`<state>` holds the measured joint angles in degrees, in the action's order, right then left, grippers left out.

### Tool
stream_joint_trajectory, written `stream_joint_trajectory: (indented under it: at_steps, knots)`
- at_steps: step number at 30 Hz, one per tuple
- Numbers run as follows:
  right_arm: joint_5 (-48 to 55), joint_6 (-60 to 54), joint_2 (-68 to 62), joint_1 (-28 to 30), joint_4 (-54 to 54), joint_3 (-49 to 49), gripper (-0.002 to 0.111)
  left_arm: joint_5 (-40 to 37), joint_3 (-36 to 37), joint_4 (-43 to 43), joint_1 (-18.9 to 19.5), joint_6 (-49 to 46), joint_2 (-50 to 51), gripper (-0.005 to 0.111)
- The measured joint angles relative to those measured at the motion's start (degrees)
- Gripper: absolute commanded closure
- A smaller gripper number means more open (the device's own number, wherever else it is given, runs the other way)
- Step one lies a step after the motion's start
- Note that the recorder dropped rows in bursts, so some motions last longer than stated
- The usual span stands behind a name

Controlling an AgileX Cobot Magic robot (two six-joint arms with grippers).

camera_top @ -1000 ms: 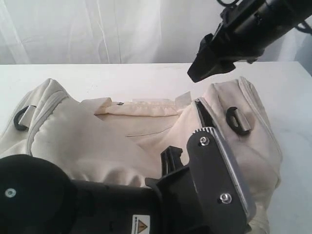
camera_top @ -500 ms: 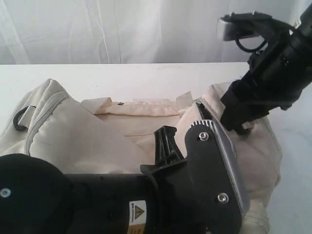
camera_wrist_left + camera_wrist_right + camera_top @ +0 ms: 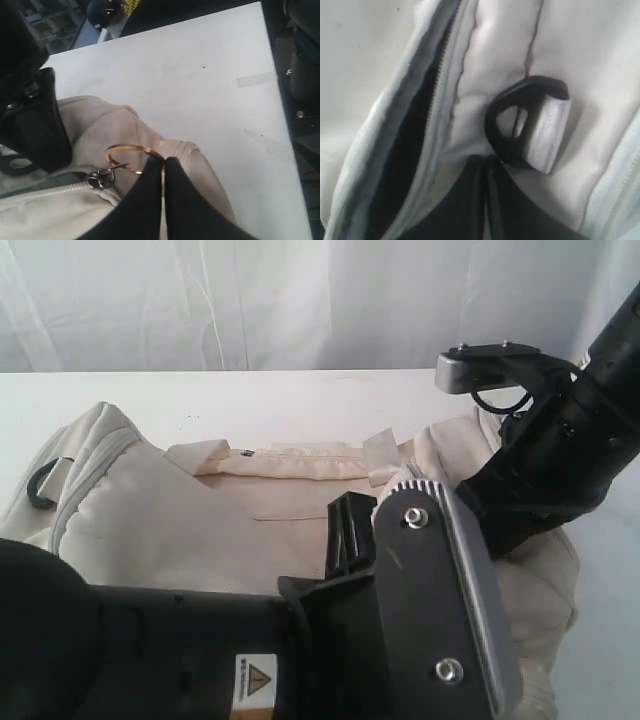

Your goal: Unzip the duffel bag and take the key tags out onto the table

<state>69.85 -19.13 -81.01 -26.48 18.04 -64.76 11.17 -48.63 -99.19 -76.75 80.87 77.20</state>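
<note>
My left claw [image 3: 163, 161] is closed tight, its tips clamped on a brass ring [image 3: 125, 148] that hangs from a grey zip pull [image 3: 100, 177] on the cream duffel bag [image 3: 200, 530]. The zip teeth [image 3: 60, 192] running away from that claw look parted. My right claw [image 3: 485, 162] has its pads together, pressed to the bag's fabric just beside a black strap loop [image 3: 520, 120]. I cannot tell whether a fold is pinched. To one side of this claw, a zip seam gapes and shows dark lining [image 3: 405, 165].

I judge the task barely begun: the unzipping is at most partly done, no key tags are in view, and none lie out on the table [image 3: 300, 390].

The table is white and matte, lightly scuffed, with a strip of tape [image 3: 256, 78] beyond the left claw. A white curtain [image 3: 250, 300] closes the room behind.
</note>
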Motion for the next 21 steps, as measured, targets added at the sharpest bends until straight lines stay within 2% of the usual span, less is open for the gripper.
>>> stream_joint_trajectory:
  at_steps: [7, 12, 15, 18, 21]
  knots:
    - [0.0, 0.0, -0.1, 0.0, 1.0, 0.0, 0.108, 6.4, 0.0, 0.2, 0.0, 0.6, 0.0, 0.107]
    - [0.0, 0.0, -0.1, 0.0, 1.1, 0.0, 0.108, 8.1, 0.0, 0.2, 0.0, 1.0, 0.0, 0.107]
    - [0.3, -0.5, -0.3, 0.0, 0.9, -1.1, 0.108, 5.7, 0.3, 0.3, 0.0, 0.9, 0.0, 0.107]
    - [0.1, -1.9, -0.1, 0.0, 0.6, -2.9, 0.108, 0.0, 1.6, 0.1, -0.1, 0.2, 0.1, 0.107]
    - [0.0, -2.4, 0.7, 0.0, 0.5, -4.5, 0.1, -5.1, 3.3, 0.0, -0.2, 0.0, 0.3, 0.107]
